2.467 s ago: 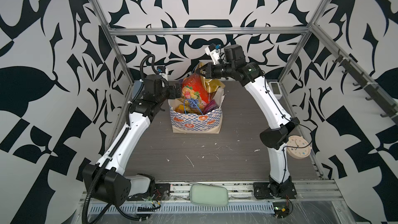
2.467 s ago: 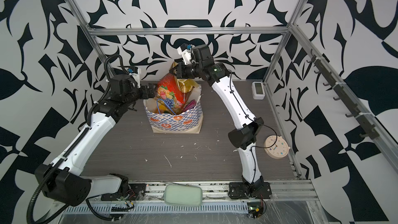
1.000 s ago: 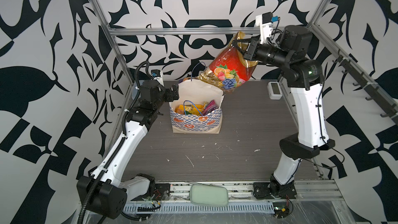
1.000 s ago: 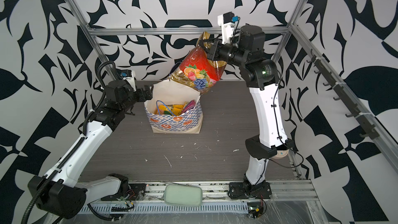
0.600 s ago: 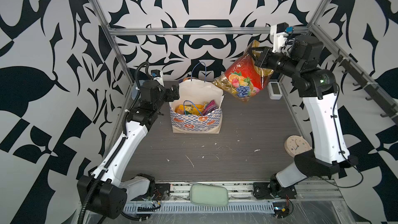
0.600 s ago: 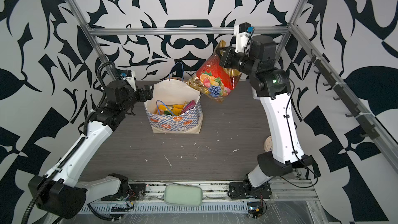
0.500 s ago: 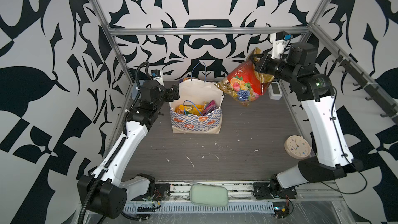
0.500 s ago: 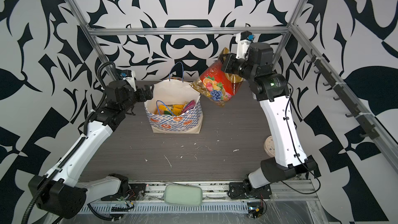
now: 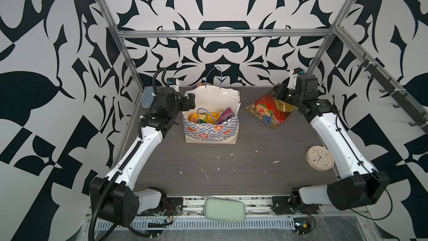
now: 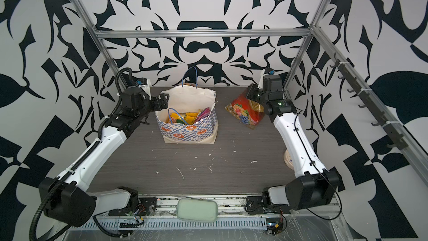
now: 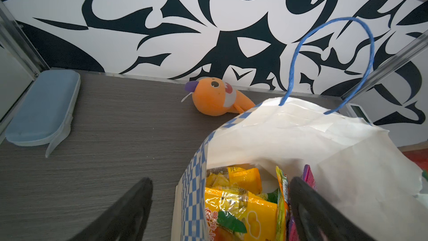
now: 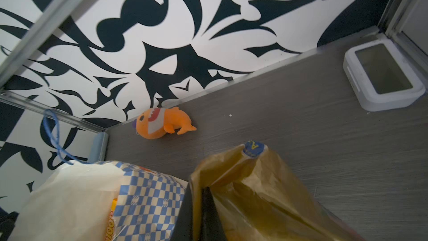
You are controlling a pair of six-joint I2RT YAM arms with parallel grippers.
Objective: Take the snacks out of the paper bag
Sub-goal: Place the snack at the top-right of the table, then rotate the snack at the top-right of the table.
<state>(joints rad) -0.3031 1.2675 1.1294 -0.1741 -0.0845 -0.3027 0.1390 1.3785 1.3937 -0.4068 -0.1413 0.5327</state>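
Observation:
The cream paper bag (image 9: 212, 130) (image 10: 188, 133) (image 11: 301, 135) (image 12: 76, 200) with a blue checkered band stands upright at the back middle. Yellow snacks (image 9: 203, 118) (image 11: 243, 207) and a purple one (image 9: 225, 113) lie inside it. My left gripper (image 9: 188, 100) (image 10: 162, 100) (image 11: 220, 181) is open and straddles the bag's left wall, one finger outside, one inside. My right gripper (image 9: 278, 98) (image 10: 251, 95) (image 12: 196, 205) is shut on the gold top edge of the large gold-red fruit-print packet (image 9: 266, 111) (image 10: 245, 113) (image 12: 266, 193). The packet hangs low to the right of the bag.
An orange plush toy (image 11: 215, 98) (image 12: 159, 126) lies by the back wall behind the bag. A blue case (image 9: 147, 97) (image 11: 41, 110) sits in the back left corner, a white device (image 12: 382, 77) in the back right. A round clock (image 9: 319, 157) lies right; a pale green pouch (image 9: 224, 209) lies at the front edge.
My right arm has carried the fruit-print packet out of the paper bag, across to the right and down toward the table. The left gripper has stayed at the bag's left wall.

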